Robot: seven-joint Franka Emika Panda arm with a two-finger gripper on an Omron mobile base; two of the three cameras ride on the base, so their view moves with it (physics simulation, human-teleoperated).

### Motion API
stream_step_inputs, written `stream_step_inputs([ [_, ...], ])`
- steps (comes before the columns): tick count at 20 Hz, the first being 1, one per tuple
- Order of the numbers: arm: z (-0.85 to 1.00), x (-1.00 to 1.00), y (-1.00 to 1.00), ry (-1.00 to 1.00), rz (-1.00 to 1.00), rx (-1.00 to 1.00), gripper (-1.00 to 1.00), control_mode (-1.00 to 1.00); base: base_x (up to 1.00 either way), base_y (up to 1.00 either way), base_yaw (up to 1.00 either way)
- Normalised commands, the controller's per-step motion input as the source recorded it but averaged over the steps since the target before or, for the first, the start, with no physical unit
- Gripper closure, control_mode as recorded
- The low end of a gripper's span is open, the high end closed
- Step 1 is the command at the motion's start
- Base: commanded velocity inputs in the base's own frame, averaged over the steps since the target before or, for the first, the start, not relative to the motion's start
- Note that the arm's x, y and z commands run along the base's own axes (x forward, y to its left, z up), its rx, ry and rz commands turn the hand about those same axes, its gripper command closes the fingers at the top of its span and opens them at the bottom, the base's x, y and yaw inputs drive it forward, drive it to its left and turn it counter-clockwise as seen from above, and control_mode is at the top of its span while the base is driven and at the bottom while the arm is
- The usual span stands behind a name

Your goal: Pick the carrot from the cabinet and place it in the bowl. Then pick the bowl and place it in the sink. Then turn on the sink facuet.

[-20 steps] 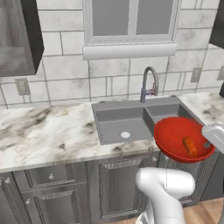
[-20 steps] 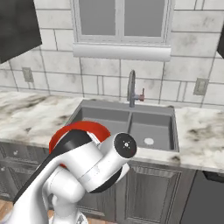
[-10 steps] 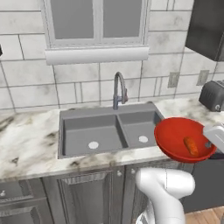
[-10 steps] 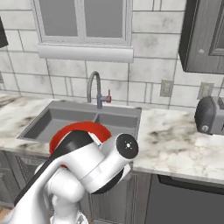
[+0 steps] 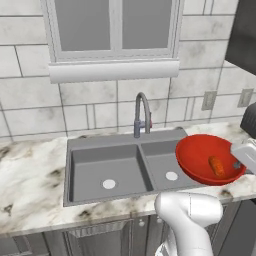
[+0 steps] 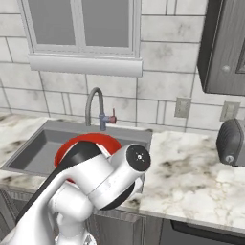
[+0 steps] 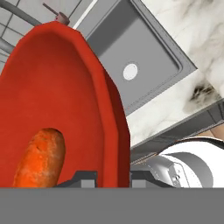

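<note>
Red bowl held by its rim over the right side of the sink, carrot inside.

The marbled tabletop (image 5: 30, 180) is seen running along the tiled wall, with the two-basin grey sink (image 5: 107, 172) set into it and the gooseneck faucet (image 5: 142, 114) standing behind the divider between the basins. A dark cabinet (image 6: 228, 45) is mounted on the wall to the right. The bowl (image 5: 210, 159) is carried in the air, overlapping the right edge of the right basin and the tabletop beside it in the left base view. In the hand view its wall is seen pinched between the jaws (image 7: 113, 177), which are closed tight on the rim, one fingertip inside the bowl and one outside. The carrot (image 7: 39, 157) lies on the inner wall of the bowl, just beside the inner fingertip.
</note>
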Motion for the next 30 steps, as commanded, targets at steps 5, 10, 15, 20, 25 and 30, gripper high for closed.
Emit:
stream_step_inputs([
  [5,0.0,0.0,0.0,0.0,0.0,0.0,1.0,1.0,0.25,-0.22,0.06],
  [10,0.0,0.0,0.0,0.0,0.0,0.0,1.0,1.0,0.18,-0.13,0.03],
  [15,0.0,0.15,0.0,0.09,0.0,0.0,1.0,-1.0,0.03,0.0,0.0],
  [20,-0.05,0.7,-0.31,0.07,0.0,-0.05,1.0,-1.0,0.0,0.0,0.0],
  [25,-0.34,1.0,-0.35,0.03,0.0,-0.04,1.0,-1.0,0.0,0.0,0.0],
  [30,-0.76,0.95,-0.01,0.0,0.02,-0.19,1.0,-1.0,0.0,0.0,0.0],
])
